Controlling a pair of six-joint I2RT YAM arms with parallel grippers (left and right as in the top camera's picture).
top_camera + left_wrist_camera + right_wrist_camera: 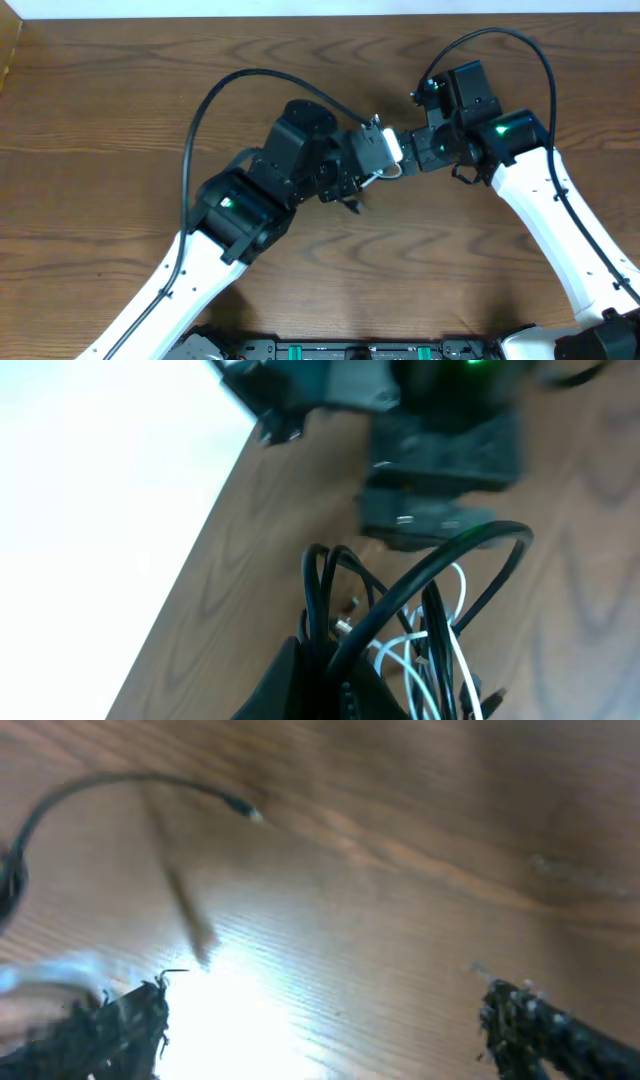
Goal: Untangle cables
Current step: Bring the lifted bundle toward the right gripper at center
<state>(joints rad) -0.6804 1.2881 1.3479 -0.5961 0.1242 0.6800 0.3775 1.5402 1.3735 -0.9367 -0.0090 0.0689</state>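
Note:
In the left wrist view the black cable (470, 550) rises in several loops, with the thinner white cable (400, 650) looped through them. My left gripper (335, 680) is shut on the black cable where the loops meet. From overhead, the left gripper (368, 178) sits at mid-table and only a short piece of the white cable (388, 174) shows under it. My right gripper (405, 152) faces it from the right, close by. In the right wrist view that gripper (330, 1030) is open wide over bare wood, and a black cable end (120, 782) with a small plug lies ahead to the left.
The wooden table (120, 120) ends at a pale edge along the back and the far left. A thick black arm wire (200, 110) arches over the left arm, and another (540, 50) arches over the right arm. The right arm's dark body (440, 470) stands just beyond the loops.

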